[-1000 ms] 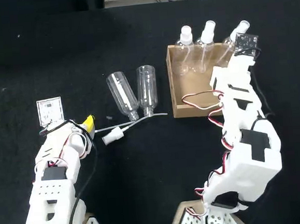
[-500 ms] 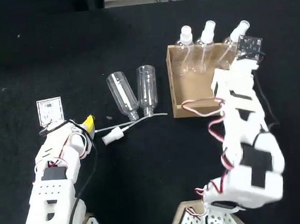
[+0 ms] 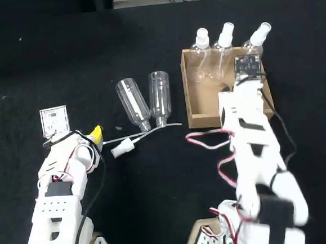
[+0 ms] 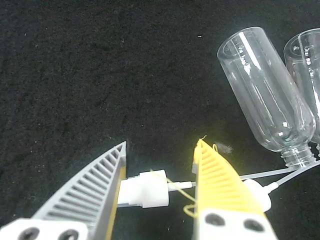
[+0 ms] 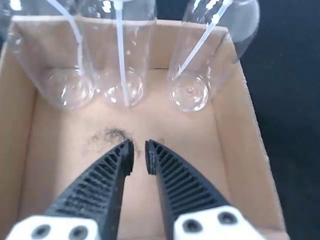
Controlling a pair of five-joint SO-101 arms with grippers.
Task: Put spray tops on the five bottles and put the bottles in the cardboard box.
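Three bottles with spray tops lean against the far wall of the cardboard box (image 3: 188, 100): one (image 3: 202, 44), a second (image 3: 225, 38) and a third (image 3: 258, 35). Two open bottles lie left of the box, one (image 3: 132, 102) beside the other (image 3: 160, 95). My right gripper (image 5: 139, 149) hangs shut and empty over the box floor (image 5: 60, 165), just short of the bottle bases (image 5: 122, 80). My left gripper (image 4: 161, 145) stands open low over the table, with a white spray top (image 4: 145, 189) lying between its grey and yellow fingers. A second spray top (image 4: 259, 194) lies behind the yellow finger.
A small white card (image 3: 54, 120) is fixed to my left wrist. The thin tubes (image 3: 160, 128) of the loose spray tops run toward the necks of the lying bottles. The table is covered in black cloth.
My right arm has swung left from the rightmost bottle to over the middle of the box. The left arm and the loose bottles have not moved.
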